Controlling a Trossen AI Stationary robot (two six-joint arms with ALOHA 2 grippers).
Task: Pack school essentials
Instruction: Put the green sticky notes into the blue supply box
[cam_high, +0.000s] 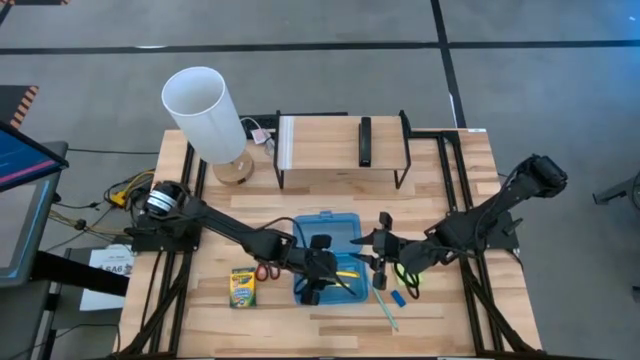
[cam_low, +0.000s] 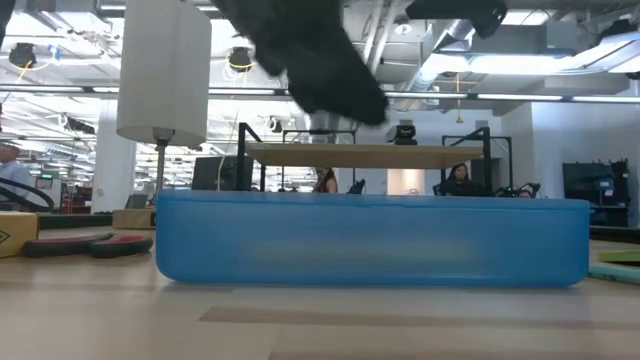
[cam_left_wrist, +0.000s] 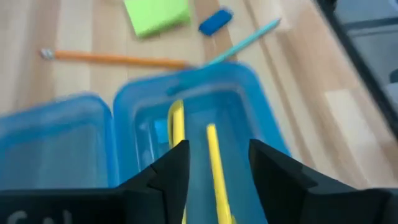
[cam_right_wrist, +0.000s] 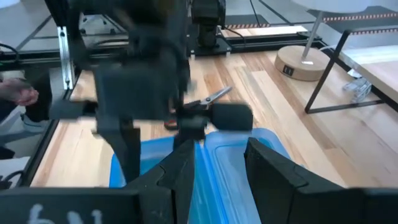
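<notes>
While both arms crowd the middle of the table, I read the scene from the high view. My left gripper (cam_high: 322, 272) hangs over the translucent blue plastic case (cam_high: 345, 225), its fingers (cam_left_wrist: 177, 165) spread apart with nothing between them. Through that wrist view I see 2 yellow markers (cam_left_wrist: 214, 162) lying lengthwise on the case floor, so I judge the open fingers fit a drop just made or a pick about to start; I cannot say which.

My right gripper (cam_high: 381, 243) sits at the case's 3 o'clock edge, fingers (cam_right_wrist: 186, 168) parted and empty, probably waiting its turn, as the left arm fills the space over the case.

Everything else waits on bare wood, within reach of one arm or the other. The yellow-green crayon box (cam_high: 242, 288) and red-handled scissors (cam_high: 266, 271) lie at the case's 9 o'clock, on the left arm's side. At its 4 o'clock, near the right arm, are the lime sticky-note pad (cam_left_wrist: 157, 14), small blue eraser (cam_high: 396, 296), teal pen (cam_high: 386, 309) and orange pencil (cam_left_wrist: 115, 59).

A black bar-shaped device (cam_high: 365, 141) rests on the shelf at 12 o'clock, beside the lamp (cam_high: 205, 112).
</notes>
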